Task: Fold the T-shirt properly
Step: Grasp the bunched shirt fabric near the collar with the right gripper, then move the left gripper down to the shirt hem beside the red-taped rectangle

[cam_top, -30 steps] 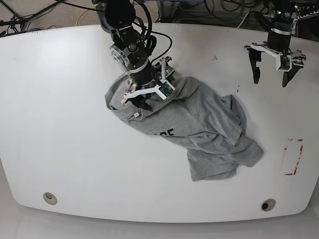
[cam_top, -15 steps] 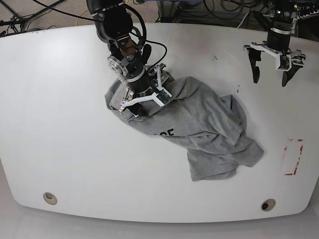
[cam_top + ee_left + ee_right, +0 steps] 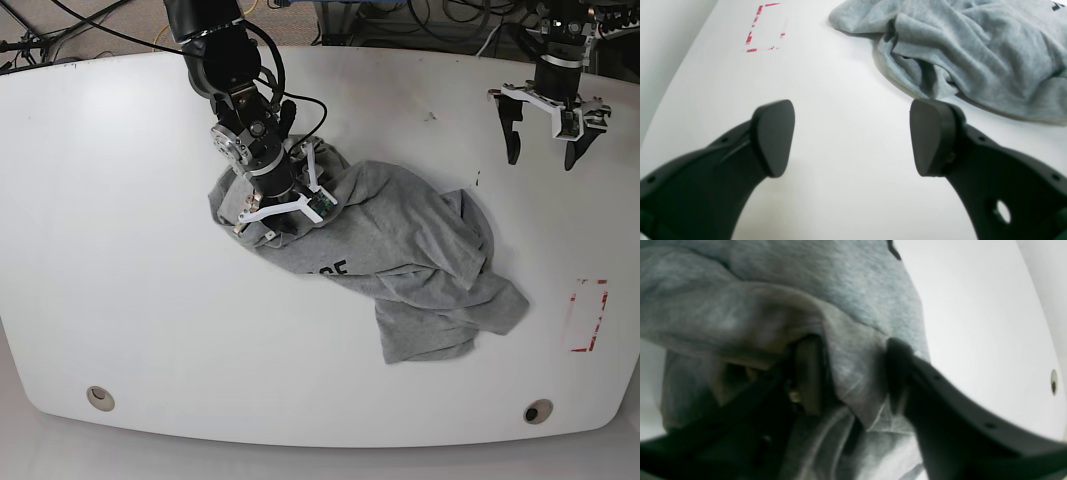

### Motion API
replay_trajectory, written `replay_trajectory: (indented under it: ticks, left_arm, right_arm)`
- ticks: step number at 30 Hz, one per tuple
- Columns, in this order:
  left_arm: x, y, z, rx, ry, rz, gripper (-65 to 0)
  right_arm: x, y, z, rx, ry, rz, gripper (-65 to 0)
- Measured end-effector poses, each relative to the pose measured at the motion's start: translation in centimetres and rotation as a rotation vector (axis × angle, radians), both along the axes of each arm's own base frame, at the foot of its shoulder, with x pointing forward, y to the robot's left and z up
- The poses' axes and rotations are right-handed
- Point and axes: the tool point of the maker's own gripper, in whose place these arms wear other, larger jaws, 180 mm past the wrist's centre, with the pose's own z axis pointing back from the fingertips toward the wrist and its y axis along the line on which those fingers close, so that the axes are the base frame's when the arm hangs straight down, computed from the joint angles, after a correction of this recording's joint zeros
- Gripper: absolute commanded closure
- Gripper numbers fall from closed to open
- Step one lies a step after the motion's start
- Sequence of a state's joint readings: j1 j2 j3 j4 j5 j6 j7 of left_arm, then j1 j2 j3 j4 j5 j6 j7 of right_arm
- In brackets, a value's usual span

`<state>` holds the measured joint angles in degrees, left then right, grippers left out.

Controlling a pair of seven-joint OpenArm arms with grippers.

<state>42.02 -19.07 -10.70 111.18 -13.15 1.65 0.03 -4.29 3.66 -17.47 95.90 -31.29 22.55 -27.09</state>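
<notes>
Nothing is folded yet: the shirt [image 3: 390,265] lies crumpled mid-table [image 3: 120,250]. The right gripper [image 3: 853,380] has its jaws around a fold near the collar, closing but not yet pinching the cloth between them. The left gripper [image 3: 545,125] hangs spread and empty, well apart.

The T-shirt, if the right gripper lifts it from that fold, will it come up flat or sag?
Probably sag: the T-shirt lies crumpled in soft folds, so it looks floppy. The right gripper has only one fold between its fingers, so the rest would likely trail on the table. It looks light, not slippery.
</notes>
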Motion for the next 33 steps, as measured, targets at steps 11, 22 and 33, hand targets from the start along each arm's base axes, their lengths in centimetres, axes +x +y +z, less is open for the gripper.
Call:
replay_trajectory:
  ticks: [11,22,33]
  left_arm:
    - [0.1,-0.1,0.0,-0.005,-0.004,0.005,-50.6]
    - [1.0,0.3,-0.7,-0.003,0.054,0.023,-50.7]
    - [4.7,-0.3,-0.6,-0.026,0.103,0.031,-50.8]
  right_arm:
    - [0.0,0.1,-0.4,-0.003,0.012,0.001,-0.2]
    - [0.0,0.6,3.9,0.038,-0.093,0.0,-0.2]
    - [1.8,0.5,10.8,0.067,-0.268,-0.01,-0.2]
